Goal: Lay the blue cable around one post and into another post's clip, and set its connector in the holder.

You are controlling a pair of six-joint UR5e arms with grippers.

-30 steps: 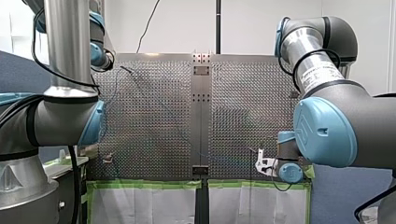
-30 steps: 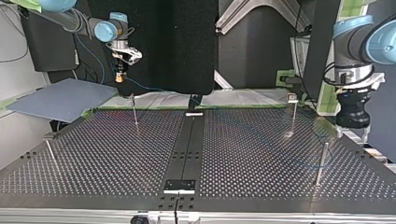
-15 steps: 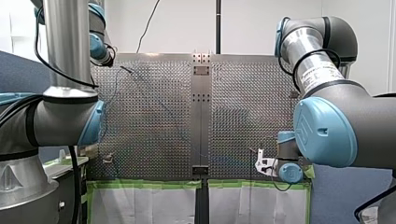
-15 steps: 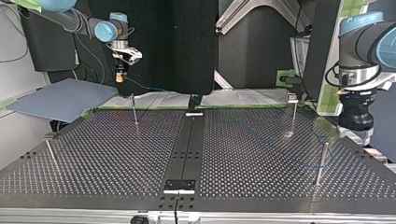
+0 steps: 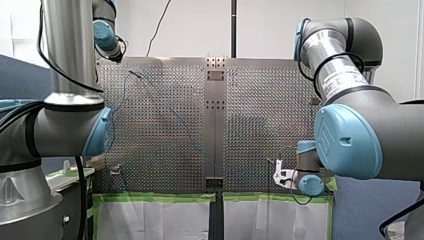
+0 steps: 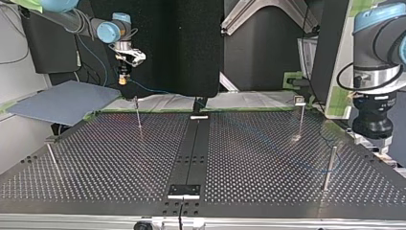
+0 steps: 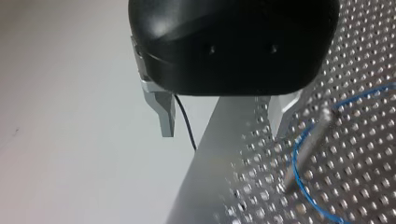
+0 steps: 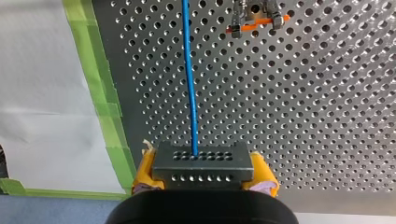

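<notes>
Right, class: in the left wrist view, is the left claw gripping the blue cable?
No: the left claw is open and empty; the cable lies apart from it, by a post.

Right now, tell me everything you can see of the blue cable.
The blue cable is thin, round and plastic-looking. One end enters a dark connector with rows of small holes, clamped between the yellow pads of my right end effector. From there it runs straight ahead over the perforated table. In the left wrist view it curves close by a metal post; whether they touch is unclear. Its other end is not visible.
</notes>
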